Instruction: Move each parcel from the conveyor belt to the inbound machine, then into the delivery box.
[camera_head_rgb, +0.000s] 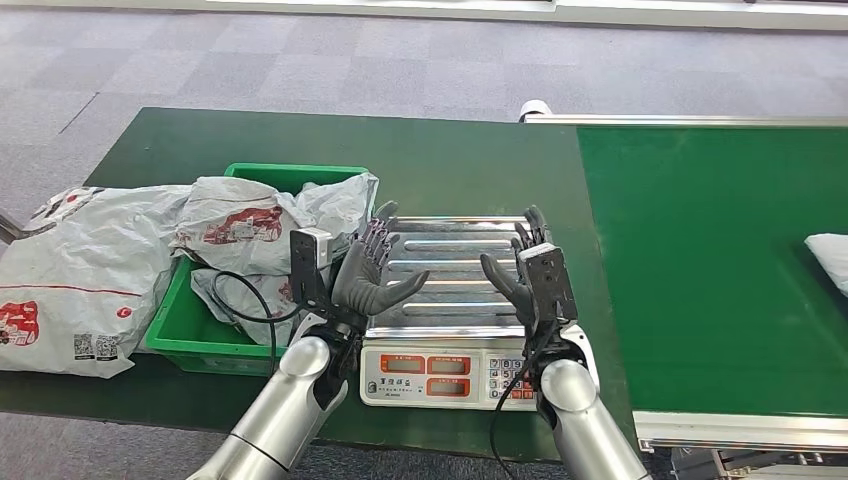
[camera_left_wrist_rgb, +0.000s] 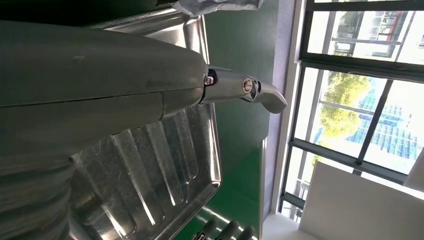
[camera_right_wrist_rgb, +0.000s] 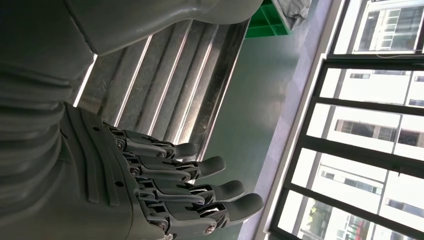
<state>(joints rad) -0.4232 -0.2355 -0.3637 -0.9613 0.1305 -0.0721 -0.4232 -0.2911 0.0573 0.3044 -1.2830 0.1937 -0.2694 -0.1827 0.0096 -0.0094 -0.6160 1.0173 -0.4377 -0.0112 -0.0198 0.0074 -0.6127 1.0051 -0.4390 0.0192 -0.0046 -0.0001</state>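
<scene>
The inbound machine is a scale with a ribbed steel pan (camera_head_rgb: 455, 275) and nothing lies on it. My left hand (camera_head_rgb: 372, 273) hovers over the pan's left side, fingers spread and empty; its thumb (camera_left_wrist_rgb: 250, 90) reaches across the pan (camera_left_wrist_rgb: 150, 165). My right hand (camera_head_rgb: 520, 272) stands over the pan's right side, also spread and empty, its fingers (camera_right_wrist_rgb: 200, 185) apart above the pan (camera_right_wrist_rgb: 175, 85). The green delivery box (camera_head_rgb: 180, 320) sits left of the scale with grey parcels (camera_head_rgb: 260, 225) piled in it. One white parcel (camera_head_rgb: 830, 260) lies on the conveyor belt (camera_head_rgb: 700, 270) at the right edge.
A large grey parcel (camera_head_rgb: 80, 280) lies on the green table (camera_head_rgb: 440, 160) left of the box. The scale's display and keypad (camera_head_rgb: 445, 375) face me. A black cable (camera_head_rgb: 240, 300) loops from my left wrist over the box. Grey carpet lies beyond the table.
</scene>
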